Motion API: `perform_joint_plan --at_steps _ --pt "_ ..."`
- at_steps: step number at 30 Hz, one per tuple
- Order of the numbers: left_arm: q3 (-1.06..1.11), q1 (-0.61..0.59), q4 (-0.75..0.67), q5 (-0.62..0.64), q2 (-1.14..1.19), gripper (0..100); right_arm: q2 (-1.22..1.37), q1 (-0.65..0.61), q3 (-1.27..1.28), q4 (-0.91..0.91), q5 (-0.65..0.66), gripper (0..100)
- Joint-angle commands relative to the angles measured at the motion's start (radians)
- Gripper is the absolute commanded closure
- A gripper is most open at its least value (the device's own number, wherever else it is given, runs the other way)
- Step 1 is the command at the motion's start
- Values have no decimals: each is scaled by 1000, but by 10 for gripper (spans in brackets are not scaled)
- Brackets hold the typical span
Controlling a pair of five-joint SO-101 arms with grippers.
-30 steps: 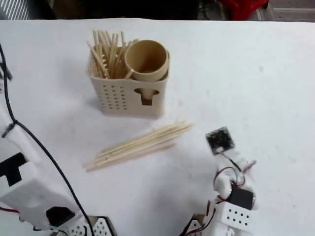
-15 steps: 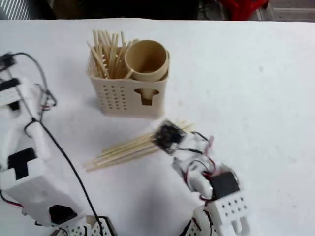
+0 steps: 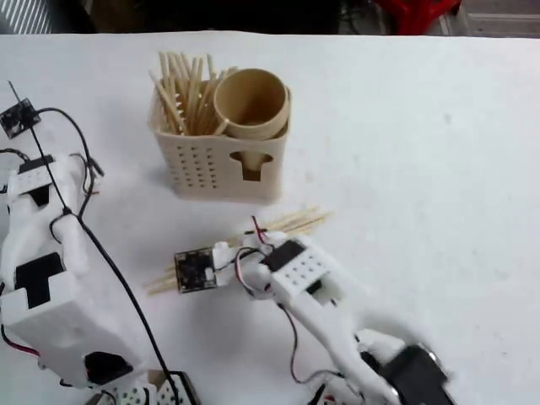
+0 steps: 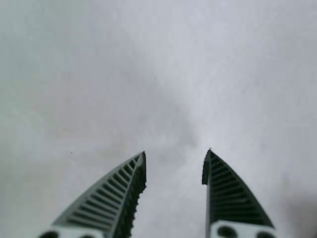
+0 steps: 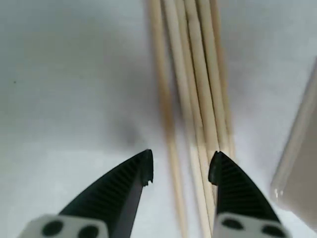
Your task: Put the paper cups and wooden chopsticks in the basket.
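A cream perforated basket (image 3: 221, 165) stands at the back of the white table, holding a tan paper cup (image 3: 251, 102) and a sheaf of wooden chopsticks (image 3: 181, 93). A loose bundle of chopsticks (image 3: 299, 222) lies slanted in front of it. The right arm (image 3: 297, 272) hangs over the middle of that bundle. In the right wrist view my right gripper (image 5: 181, 166) is open just above the chopsticks (image 5: 195, 94), with several sticks between its fingertips (image 5: 143, 168). My left gripper (image 4: 174, 158) is open over bare table, holding nothing.
The left arm (image 3: 38, 253) stands along the table's left edge with its black cable looping beside it. A corner of the basket (image 5: 299, 158) lies close beside the right gripper. Open table stretches to the right of the basket and the bundle.
The right arm has swung from the front right leftward and now hangs over the loose chopsticks. The left arm has stretched farther back along the left edge.
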Motion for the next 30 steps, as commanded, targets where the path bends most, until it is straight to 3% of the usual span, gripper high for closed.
perform_joint_plan --at_steps 1,8,14,24,30 --pt "3 12 -18 6 -5 797 102 8 -57 -131 20 805" --pt "3 13 -21 6 -5 797 134 21 -72 -139 11 907" --pt "3 13 -21 5 -5 797 108 22 -83 -68 -72 982" --pt "3 13 -20 5 -5 797 -114 104 -83 73 -203 984" --pt "3 13 -21 5 -4 797 -348 142 -87 122 -374 984"
